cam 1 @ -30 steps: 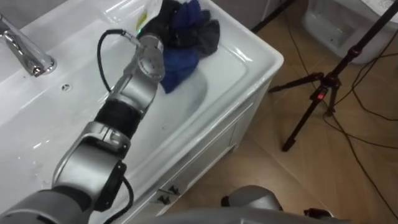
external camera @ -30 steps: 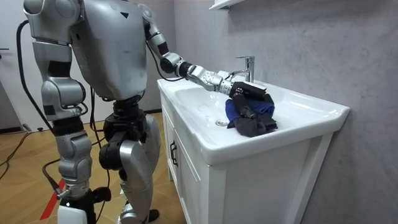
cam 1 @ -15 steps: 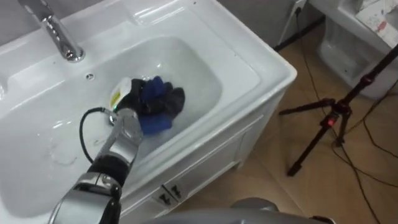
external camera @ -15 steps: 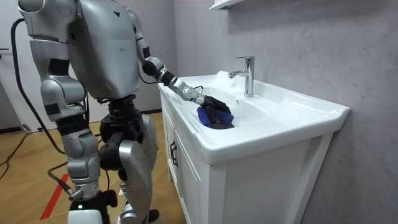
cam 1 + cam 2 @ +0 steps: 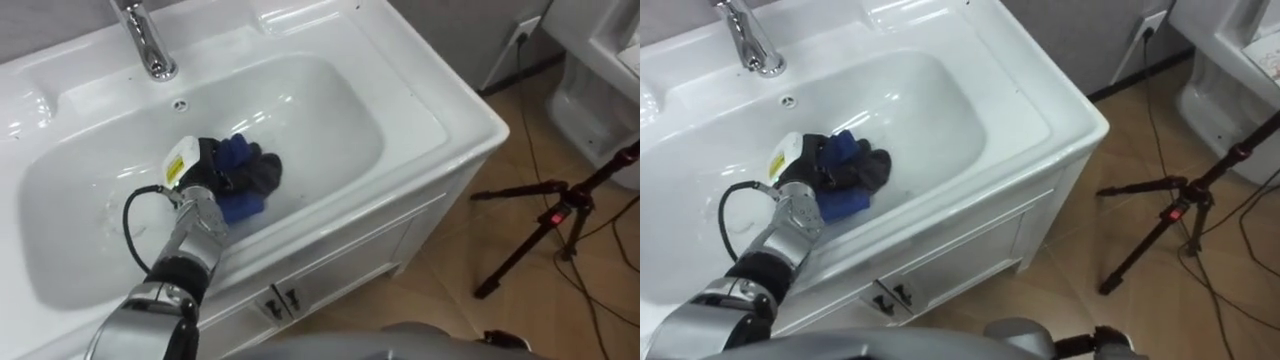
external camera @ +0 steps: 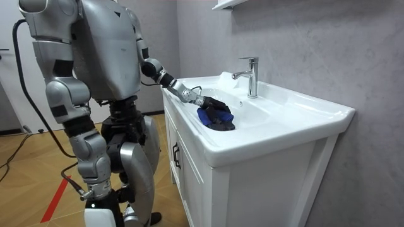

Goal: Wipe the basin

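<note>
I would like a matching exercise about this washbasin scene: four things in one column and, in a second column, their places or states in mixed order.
Things:
1. blue cloth
2. faucet
3. tripod
4. left hand

Places or states:
a. standing on the wooden floor
b. lying inside the basin, near its front wall
c. closed on the cloth
d. upright on the basin's back rim

Pairs: 1-b; 2-d; 3-a; 4-c.

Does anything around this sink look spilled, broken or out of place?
Nothing stands out. The left hand grips a blue cloth down in the white basin; the tap stands upright and the cabinet doors are closed.
</note>
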`<state>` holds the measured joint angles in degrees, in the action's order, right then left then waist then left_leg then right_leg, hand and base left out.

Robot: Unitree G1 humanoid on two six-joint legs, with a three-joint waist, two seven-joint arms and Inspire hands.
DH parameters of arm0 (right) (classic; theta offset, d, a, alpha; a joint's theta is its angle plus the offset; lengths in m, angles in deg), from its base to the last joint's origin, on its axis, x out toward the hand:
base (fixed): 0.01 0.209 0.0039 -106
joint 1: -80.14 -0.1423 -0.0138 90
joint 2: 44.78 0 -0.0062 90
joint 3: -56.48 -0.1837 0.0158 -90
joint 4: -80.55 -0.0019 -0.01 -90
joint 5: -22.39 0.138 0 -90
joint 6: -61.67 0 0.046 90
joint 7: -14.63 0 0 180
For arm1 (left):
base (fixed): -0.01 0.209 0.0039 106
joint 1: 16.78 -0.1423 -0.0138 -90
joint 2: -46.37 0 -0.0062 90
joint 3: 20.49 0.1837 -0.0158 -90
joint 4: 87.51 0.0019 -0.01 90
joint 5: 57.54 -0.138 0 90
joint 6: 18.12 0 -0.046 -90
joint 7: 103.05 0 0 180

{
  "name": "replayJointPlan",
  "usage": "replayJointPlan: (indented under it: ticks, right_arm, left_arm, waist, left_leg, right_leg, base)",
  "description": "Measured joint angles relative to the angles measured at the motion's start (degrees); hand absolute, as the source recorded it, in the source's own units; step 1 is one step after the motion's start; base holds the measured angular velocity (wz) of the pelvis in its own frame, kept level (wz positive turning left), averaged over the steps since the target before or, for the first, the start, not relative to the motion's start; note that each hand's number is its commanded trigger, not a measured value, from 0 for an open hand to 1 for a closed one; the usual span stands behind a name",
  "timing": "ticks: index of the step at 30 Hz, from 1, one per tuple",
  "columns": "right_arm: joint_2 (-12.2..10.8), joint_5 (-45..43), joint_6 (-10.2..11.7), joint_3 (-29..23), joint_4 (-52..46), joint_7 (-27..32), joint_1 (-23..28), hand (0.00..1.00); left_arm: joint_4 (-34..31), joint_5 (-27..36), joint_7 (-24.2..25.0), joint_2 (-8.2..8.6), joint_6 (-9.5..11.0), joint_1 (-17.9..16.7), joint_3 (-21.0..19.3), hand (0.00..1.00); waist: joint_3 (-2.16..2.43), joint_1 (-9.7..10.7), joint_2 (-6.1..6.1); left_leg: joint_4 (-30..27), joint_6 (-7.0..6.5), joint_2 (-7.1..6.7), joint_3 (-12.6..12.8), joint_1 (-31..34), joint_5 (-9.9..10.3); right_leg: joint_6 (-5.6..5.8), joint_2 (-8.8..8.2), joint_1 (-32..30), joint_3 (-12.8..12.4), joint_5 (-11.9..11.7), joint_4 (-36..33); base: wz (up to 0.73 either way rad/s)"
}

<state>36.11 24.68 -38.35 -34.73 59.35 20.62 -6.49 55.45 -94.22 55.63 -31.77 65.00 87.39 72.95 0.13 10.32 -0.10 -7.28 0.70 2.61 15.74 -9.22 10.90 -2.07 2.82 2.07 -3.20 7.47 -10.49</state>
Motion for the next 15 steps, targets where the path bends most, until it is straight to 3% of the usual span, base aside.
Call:
replayJointPlan:
  ticks: [10,15]
  right_arm:
    - [0.0,-0.1,0.2,-0.2,0.0,-0.4,0.4,0.0]
    - [0.5,-0.8,0.1,-1.3,-0.1,-1.0,0.6,0.0]
  left_arm:
    - [-0.1,-12.7,-0.5,-0.04,0.0,-1.4,-1.2,1.0]
    - [-0.1,-17.3,-0.2,-0.76,-0.1,-2.6,-1.7,1.0]
  waist:
    - [0.05,-1.6,-0.2]
    - [0.62,-2.0,0.55]
  left_leg:
    - [0.1,0.01,0.11,-0.5,0.0,0.0]
    - [0.1,0.01,0.13,-1.2,-0.2,0.0]
  right_leg:
    - [-0.08,0.09,0.0,0.3,0.1,0.0]
    - [-0.25,-0.3,1.0,2.4,-0.2,0.9]
  base:
    - [0.01]
    - [0.1]
